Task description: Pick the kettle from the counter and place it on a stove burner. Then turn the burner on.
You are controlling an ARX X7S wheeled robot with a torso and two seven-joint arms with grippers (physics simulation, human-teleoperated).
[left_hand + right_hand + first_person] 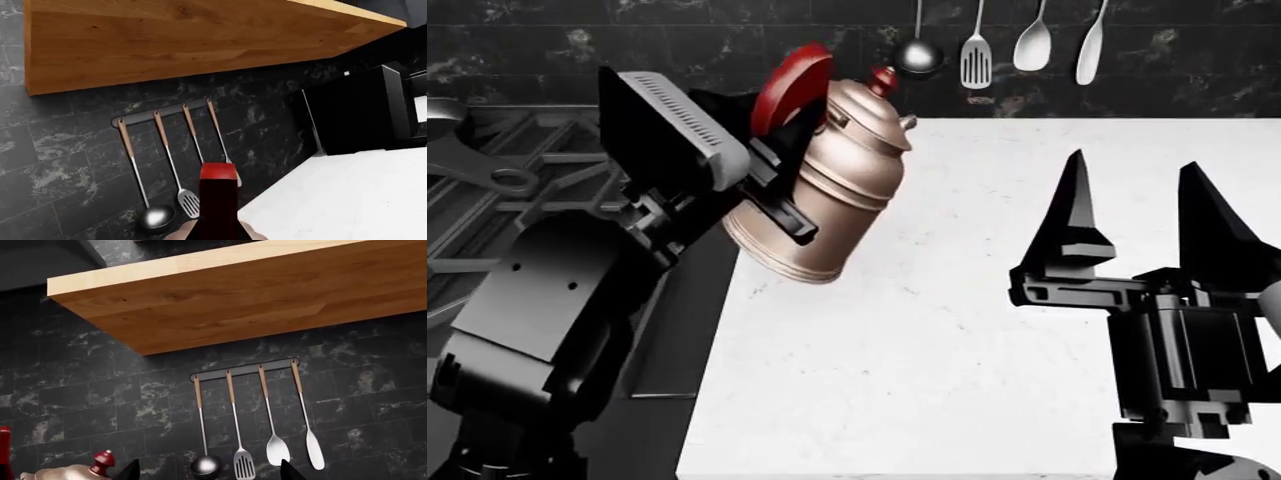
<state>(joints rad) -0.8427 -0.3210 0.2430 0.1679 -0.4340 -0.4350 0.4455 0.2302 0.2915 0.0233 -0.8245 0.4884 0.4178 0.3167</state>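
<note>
The copper-pink kettle (827,190) hangs tilted in the air over the left edge of the white counter (961,330), its lid leaning toward the wall. My left gripper (777,150) is shut on its curved red handle (218,172), which fills the space between the jaws in the left wrist view. My right gripper (1132,200) stands open over the counter's right side, fingers pointing up, nothing between them. The right wrist view shows both its fingertips (130,471) and, beside them, the kettle's red knob (102,460). The stove's dark grates (521,150) lie at the left; the stove burner is mostly hidden behind my left arm.
Several utensils hang on a wall rail (977,50) behind the counter, on dark marbled tiles. A wooden shelf (233,295) juts out above them. A black appliance (360,115) stands at the counter's far end in the left wrist view.
</note>
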